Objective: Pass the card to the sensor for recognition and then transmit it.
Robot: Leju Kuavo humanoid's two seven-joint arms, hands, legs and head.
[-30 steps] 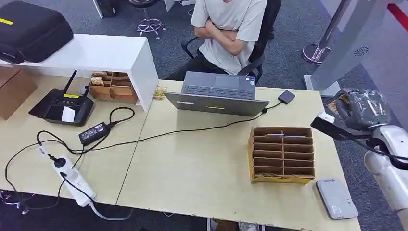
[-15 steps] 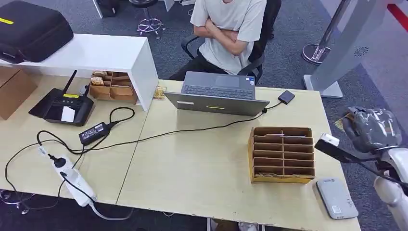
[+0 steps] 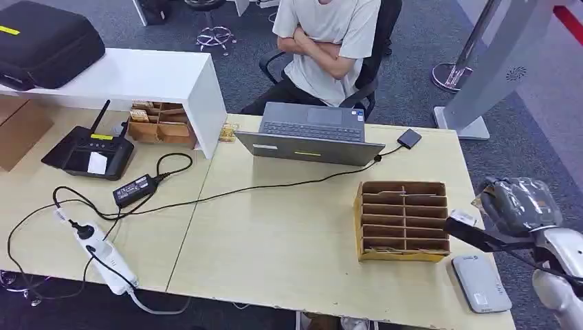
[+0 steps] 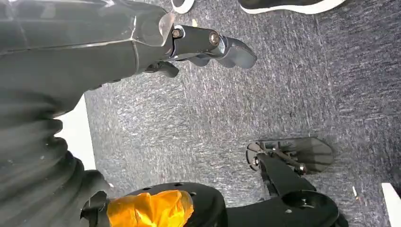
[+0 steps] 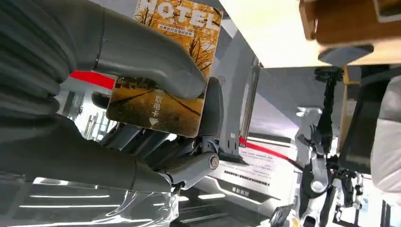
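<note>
My right hand (image 3: pixel 519 205) hovers off the table's right edge, beside the cardboard slot box (image 3: pixel 402 220) and just beyond the grey card reader (image 3: pixel 480 282). In the right wrist view its thick thumb (image 5: pixel 146 64) pinches an orange card (image 5: pixel 165 71) printed HOTEL against the darker fingers (image 5: pixel 156 142). A corner of that card (image 3: pixel 477 201) peeks out at the hand in the head view. My left hand (image 4: pixel 189 42) hangs over the carpet with nothing in it.
A person sits behind the open laptop (image 3: pixel 311 134) with arms folded. A black cable (image 3: pixel 275 185) crosses the table to a power strip (image 3: pixel 103 254). A router (image 3: pixel 89 151), a white shelf (image 3: pixel 137 79) and a black case (image 3: pixel 45 41) stand at the left.
My right hand has come down and toward me along the table's right edge, still pinching the card. It now sits level with the slot box, near the reader.
</note>
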